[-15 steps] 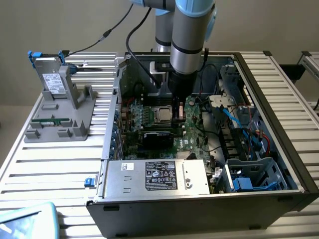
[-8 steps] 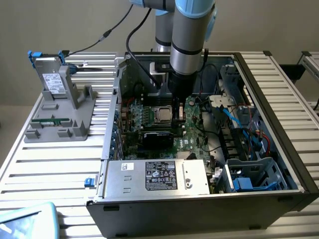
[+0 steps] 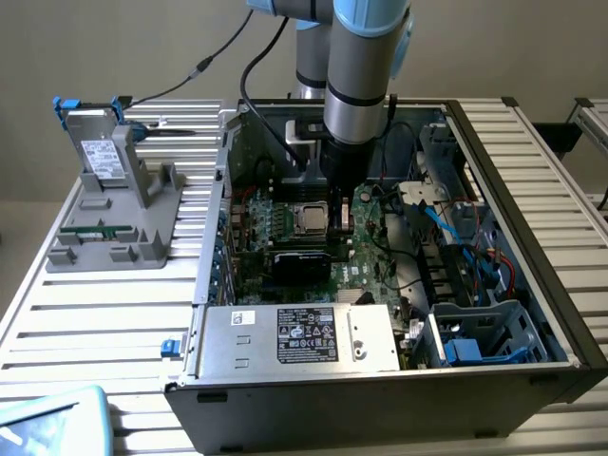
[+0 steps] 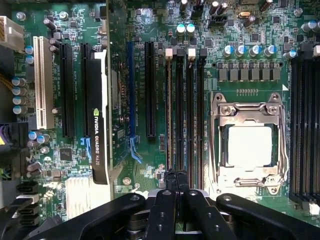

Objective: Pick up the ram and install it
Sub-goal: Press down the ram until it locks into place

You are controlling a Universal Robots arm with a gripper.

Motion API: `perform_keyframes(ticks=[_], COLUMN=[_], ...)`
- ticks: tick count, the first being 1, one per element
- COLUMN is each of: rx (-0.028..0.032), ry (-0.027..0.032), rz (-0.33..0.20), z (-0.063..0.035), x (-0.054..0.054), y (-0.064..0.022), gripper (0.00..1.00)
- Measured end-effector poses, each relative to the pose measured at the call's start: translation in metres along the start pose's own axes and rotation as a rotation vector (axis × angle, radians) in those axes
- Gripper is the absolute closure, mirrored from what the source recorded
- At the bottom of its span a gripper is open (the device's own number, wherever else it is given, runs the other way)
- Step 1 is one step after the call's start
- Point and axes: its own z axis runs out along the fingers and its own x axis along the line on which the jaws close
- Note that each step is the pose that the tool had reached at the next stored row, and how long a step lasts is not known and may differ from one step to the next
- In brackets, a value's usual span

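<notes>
The arm stands inside the open computer case [image 3: 532, 237], with the gripper [image 3: 340, 204] lowered over the motherboard [image 3: 366, 252] just beside the CPU socket [image 3: 306, 220]. In the wrist view the gripper [image 4: 178, 192] has its fingers [image 4: 167, 220] drawn together at the near end of the memory slots [image 4: 184, 110], and a thin dark edge lies in line with 1 of those slots directly ahead of the fingertips. This appears to be the ram [image 4: 169, 110] seated edge-on in its slot, though I cannot tell whether the jaws clamp it or merely press on its end. The closed fingers placed squarely over the slot suit pressing a thin card down along its length, which is judged to be the reason for this posture. Count on this side of the CPU socket [image 4: 249, 145]: 4 memory slots in a row; a further bank lies on the socket's far side, number unclear. 1 graphics card [image 4: 100, 130], labelled NVIDIA Quadro, stands upright in an expansion slot, well apart from the gripper. 1 white expansion slot [image 4: 42, 82] and several black ones are vacant. Outside the case, at the exterior view's left, 1 grey fixture [image 3: 114, 223] holds 1 boxy drive [image 3: 93, 142] with blue tabs, upright and untouched. 1 power supply [image 3: 294, 334] sits along the near case wall.
</notes>
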Motion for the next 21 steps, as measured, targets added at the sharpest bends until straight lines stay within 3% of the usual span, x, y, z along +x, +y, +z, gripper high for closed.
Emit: perform_keyframes(ticks=[21], rx=[0.0003], ry=[0.0003], rz=[0.000], z=[0.0040], x=[0.0000], y=[-0.0001], gripper=[0.89])
